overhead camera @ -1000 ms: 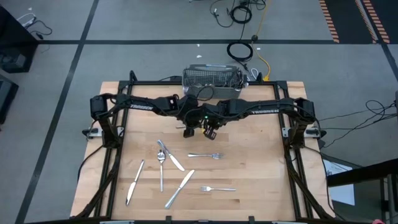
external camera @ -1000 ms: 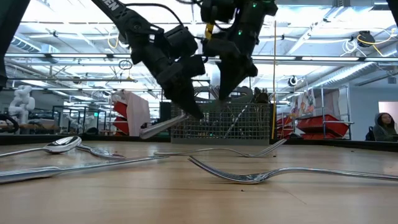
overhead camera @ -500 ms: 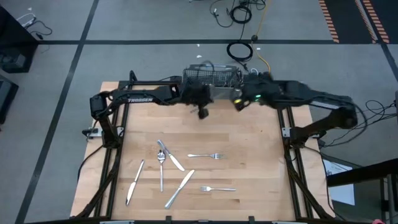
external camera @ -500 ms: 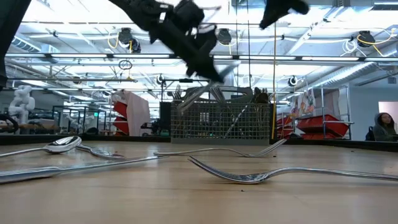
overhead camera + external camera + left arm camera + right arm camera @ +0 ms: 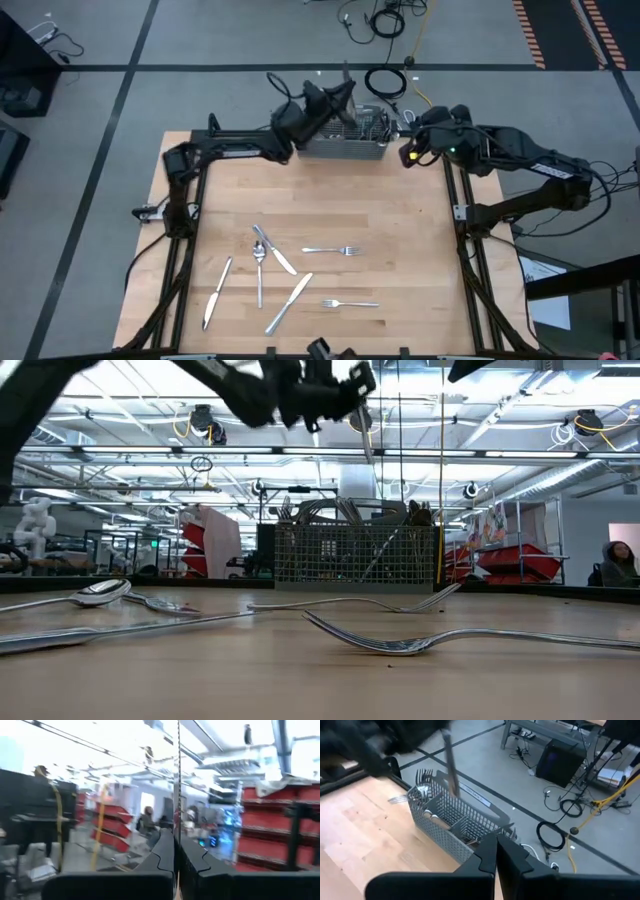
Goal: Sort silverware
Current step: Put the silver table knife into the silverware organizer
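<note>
Both arms have left the bench centre and swung to the far edge. On the near half of the bench [image 5: 420, 270], untouched silverware: two knives [image 5: 217, 292] and [image 5: 288, 302], a spoon [image 5: 259, 262], a third knife [image 5: 278, 252] crossing it, two forks [image 5: 331, 250] and [image 5: 351, 302]. Farther back, the mesh basket [image 5: 345, 140] sits at the far edge with cutlery handles standing in it. Left tool [image 5: 335, 95] is above the basket, clamped narrow on a knife [image 5: 368, 442] hanging handle-down. Right tool [image 5: 408, 152] is just beside the basket's right end, fingers pressed together, holding nothing.
</note>
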You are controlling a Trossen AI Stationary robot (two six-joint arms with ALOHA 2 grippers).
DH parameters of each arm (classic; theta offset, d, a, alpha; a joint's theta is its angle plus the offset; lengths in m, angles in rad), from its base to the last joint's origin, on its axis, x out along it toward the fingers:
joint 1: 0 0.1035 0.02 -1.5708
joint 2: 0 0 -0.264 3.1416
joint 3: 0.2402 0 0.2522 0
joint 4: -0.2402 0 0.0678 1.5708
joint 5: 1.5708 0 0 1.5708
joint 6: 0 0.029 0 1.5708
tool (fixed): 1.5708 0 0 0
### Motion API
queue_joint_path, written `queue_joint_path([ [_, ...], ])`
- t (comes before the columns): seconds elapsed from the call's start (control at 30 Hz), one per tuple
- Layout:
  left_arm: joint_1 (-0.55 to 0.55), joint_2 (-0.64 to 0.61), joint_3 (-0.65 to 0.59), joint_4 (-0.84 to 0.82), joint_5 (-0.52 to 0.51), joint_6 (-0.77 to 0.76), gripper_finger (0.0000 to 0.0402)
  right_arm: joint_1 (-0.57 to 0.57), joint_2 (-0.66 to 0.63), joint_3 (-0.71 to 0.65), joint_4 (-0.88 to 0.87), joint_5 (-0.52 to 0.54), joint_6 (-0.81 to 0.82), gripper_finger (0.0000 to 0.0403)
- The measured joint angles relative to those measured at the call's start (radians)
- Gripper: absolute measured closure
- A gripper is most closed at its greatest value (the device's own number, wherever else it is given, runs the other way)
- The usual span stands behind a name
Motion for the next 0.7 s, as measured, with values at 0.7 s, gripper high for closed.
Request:
queue_joint_path([
  [0.7,-0.073,0.416,0.240,0.123,-0.439,0.197,0.0396,0.000,-0.022,-0.001,-0.039,-0.034,-0.082,0.0403],
])
